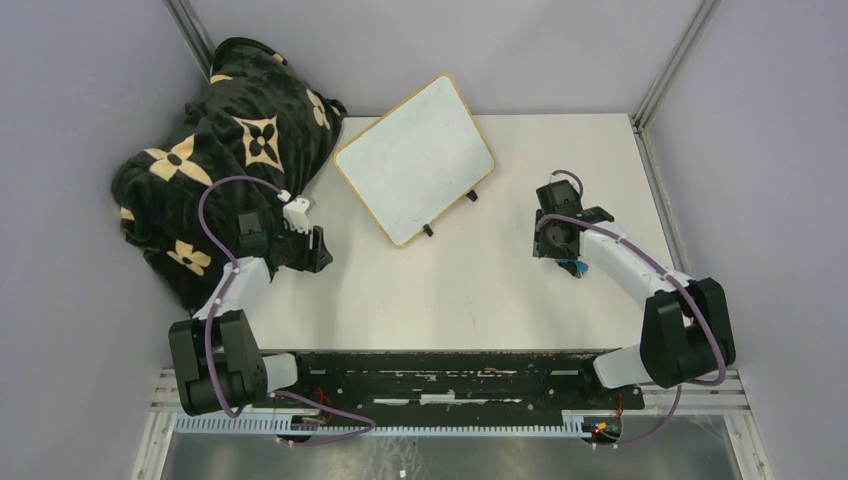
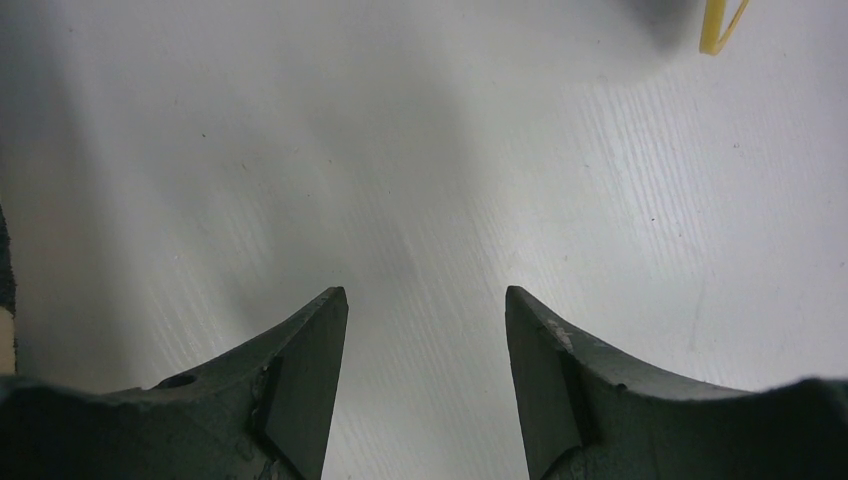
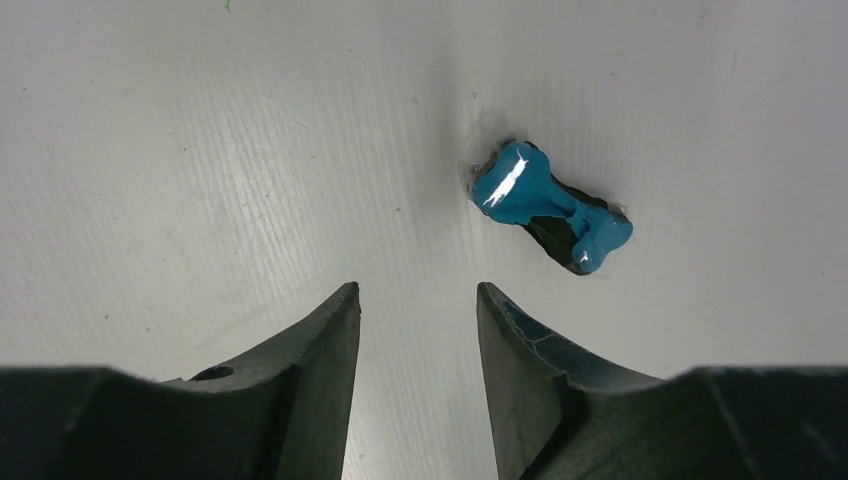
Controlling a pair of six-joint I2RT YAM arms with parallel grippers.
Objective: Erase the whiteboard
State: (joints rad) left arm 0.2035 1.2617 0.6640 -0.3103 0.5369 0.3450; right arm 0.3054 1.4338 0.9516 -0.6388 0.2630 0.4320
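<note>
The whiteboard [image 1: 415, 160] lies tilted at the back middle of the table, with a tan frame and two small black feet [image 1: 428, 231] on its near edge. Its white face shows no marks from above. My left gripper [image 1: 322, 250] is open and empty, left of the board's near corner. In the left wrist view [image 2: 425, 295] it hangs over bare table, with a bit of tan frame [image 2: 720, 30] at the top right. My right gripper [image 1: 556, 248] is open and empty, right of the board. A small blue eraser [image 3: 550, 205] lies on the table just ahead and right of its fingertips [image 3: 417, 290].
A black blanket with tan flower patterns [image 1: 230, 140] is heaped at the back left, touching the board's left corner and lying behind the left arm. Grey walls and metal posts close the back and sides. The eraser [image 1: 572, 267] lies beside the right forearm.
</note>
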